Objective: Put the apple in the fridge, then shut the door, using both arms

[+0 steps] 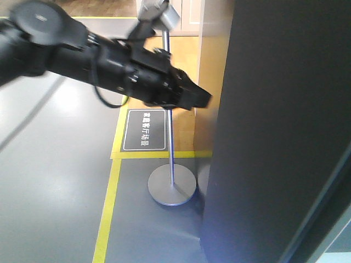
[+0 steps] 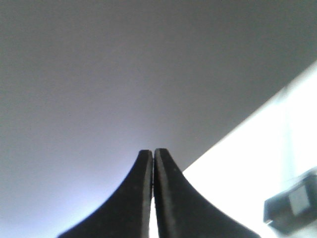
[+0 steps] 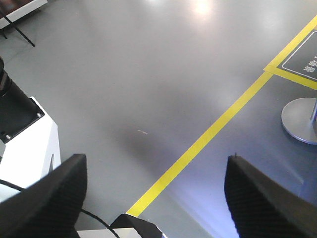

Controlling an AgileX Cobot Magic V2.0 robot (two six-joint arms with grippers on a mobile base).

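**Left claw shut at the door, right claw spread and empty**

Your left claw (image 1: 204, 99) is pinched fully together with nothing in it. The dark grey door (image 1: 274, 137) is directly ahead of its tip and very close, though you cannot tell whether they touch. Treat that door as a stiff, fairly heavy slab with a smooth, slippery face and no hold in reach. Push it flat with the closed tip rather than grasping, and expect the tip to skate. Your right claw (image 3: 157, 161) is spread wide above the bare floor (image 3: 124, 74), holding nothing. The apple shows in no view and in neither claw.
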